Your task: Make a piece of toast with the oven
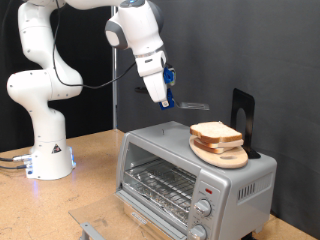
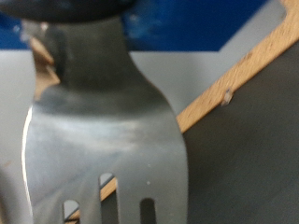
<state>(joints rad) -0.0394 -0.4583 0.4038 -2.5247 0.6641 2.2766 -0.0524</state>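
Two pieces of toast [image 1: 216,133] lie on a round wooden plate [image 1: 222,155] on top of the oven [image 1: 190,175], whose glass door hangs open so you can see the bare wire rack [image 1: 160,183]. At about ten o'clock from the bread, your gripper [image 1: 167,98] is pinched on a slotted metal spatula [image 2: 103,140], blade aimed at the bread, presumably to lift it.

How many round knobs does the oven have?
2, both on the oven's front panel at the exterior view's right: one knob above the other knob. A lower one may be cut off.
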